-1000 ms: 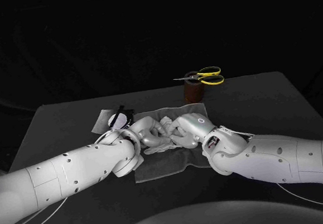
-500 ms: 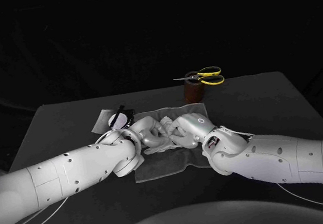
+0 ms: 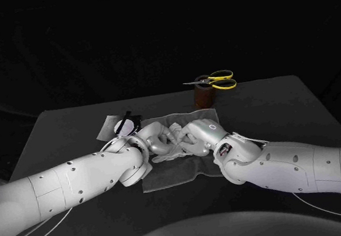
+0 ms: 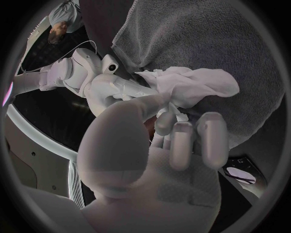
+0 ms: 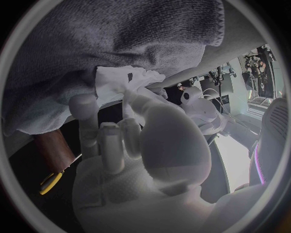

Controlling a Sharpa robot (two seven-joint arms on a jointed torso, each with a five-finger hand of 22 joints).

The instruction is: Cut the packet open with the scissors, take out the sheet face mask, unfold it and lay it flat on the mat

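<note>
The white sheet mask (image 3: 172, 142) is bunched up just above the grey mat (image 3: 172, 176), held between both hands. My left hand (image 3: 149, 143) grips its left side and my right hand (image 3: 193, 138) grips its right side. In the left wrist view the fingers (image 4: 182, 141) pinch a fold of the mask (image 4: 197, 87) over the mat (image 4: 200, 34), with the right hand (image 4: 112, 85) opposite. In the right wrist view the fingers (image 5: 112, 141) clasp the mask (image 5: 124, 80) above the mat (image 5: 121, 39). The cut packet (image 3: 118, 125) lies at the mat's far left corner. The yellow-handled scissors (image 3: 215, 80) rest on a brown holder (image 3: 204, 95).
The holder with the scissors stands just beyond the mat's far right corner. The packet (image 4: 239, 172) lies on the black table beside the mat. The scissors' yellow handle (image 5: 51, 182) and the holder (image 5: 51, 145) sit close to my right wrist. Bare table (image 3: 289, 107) stretches to the right.
</note>
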